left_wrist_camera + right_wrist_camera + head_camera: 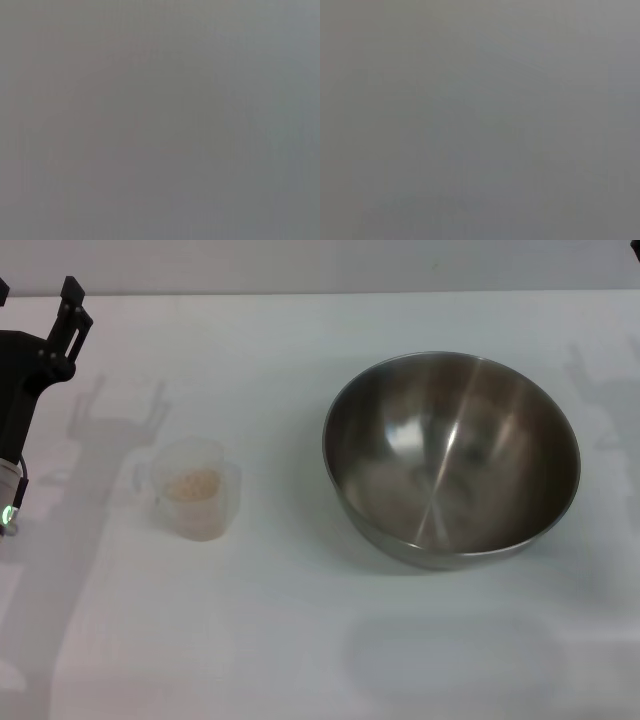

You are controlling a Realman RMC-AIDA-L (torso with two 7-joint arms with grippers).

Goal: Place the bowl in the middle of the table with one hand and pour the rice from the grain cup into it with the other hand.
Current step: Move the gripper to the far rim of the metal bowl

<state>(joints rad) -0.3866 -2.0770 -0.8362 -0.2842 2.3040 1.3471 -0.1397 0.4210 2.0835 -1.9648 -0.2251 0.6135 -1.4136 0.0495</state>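
The steel bowl (pixel 452 458) stands upright on the white table (pixel 300 640), right of centre, with nothing inside it. To its left stands the small frosted grain cup (pixel 193 492), holding a low heap of rice (pixel 192 483). My left gripper (pixel 38 298) hangs open above the table's far left, behind and to the left of the cup, touching nothing. The right gripper is out of the head view; only its shadow falls on the table to the right of the bowl. Both wrist views are plain grey and show none of these things.
Bare white tabletop lies between the cup and the bowl and across the whole front. The table's far edge runs along the top of the head view.
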